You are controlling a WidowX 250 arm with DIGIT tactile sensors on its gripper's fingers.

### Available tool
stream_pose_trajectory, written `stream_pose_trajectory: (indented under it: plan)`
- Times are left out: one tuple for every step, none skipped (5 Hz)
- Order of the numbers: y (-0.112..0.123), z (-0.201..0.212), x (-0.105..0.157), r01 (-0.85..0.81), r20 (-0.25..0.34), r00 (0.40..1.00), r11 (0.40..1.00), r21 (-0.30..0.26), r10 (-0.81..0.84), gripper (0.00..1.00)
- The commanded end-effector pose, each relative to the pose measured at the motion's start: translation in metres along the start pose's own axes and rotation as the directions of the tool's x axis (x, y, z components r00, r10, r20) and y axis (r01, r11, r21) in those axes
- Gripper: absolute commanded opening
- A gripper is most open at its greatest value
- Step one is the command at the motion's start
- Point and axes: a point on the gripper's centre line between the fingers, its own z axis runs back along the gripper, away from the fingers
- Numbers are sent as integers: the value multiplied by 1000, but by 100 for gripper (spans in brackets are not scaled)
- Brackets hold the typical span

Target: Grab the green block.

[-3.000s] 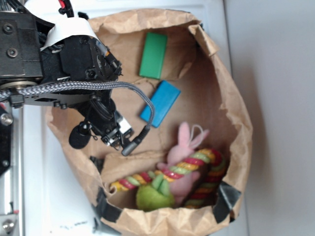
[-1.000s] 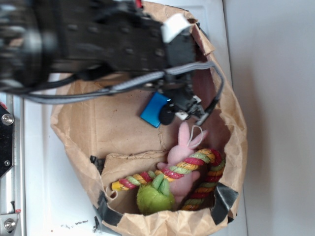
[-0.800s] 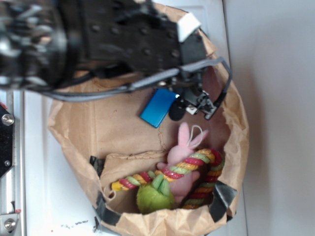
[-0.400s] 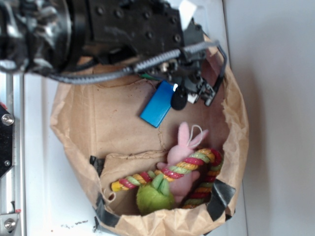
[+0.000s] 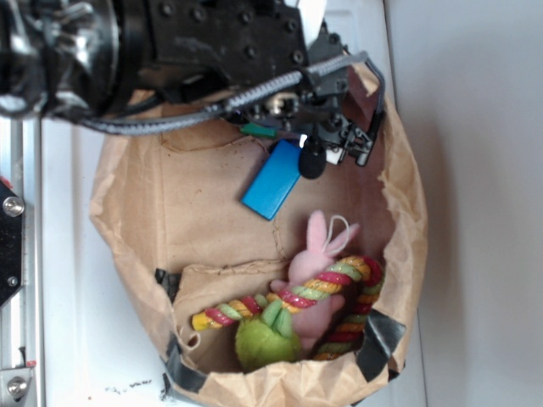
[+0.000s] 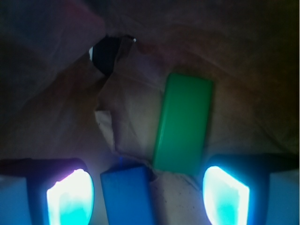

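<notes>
Green block (image 6: 183,124) | flat | long axis upright in wrist view

A solid bright-green block (image 6: 183,124) and a plain blue block (image 5: 271,180) are seen in a brown paper bag (image 5: 161,203) patched with black tape. A pink plush bunny (image 5: 316,254), a red-yellow-green striped rope (image 5: 339,284), and a lime-green fuzzy toy (image 5: 265,343) are shown. The gripper (image 6: 147,192) is black, its pads glowing cyan.
</notes>
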Motion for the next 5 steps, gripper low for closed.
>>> stream_pose_trajectory:
  plan:
    - [13,0,23,-104,89,990,994,-11,105,100]
    - [20,-5,23,-120,118,986,993,13,118,100]
    - [26,-11,14,-99,137,986,995,17,96,100]
    - [25,-15,-4,-106,152,984,993,59,96,100]
    - [26,-16,-7,-139,150,981,986,94,124,100]
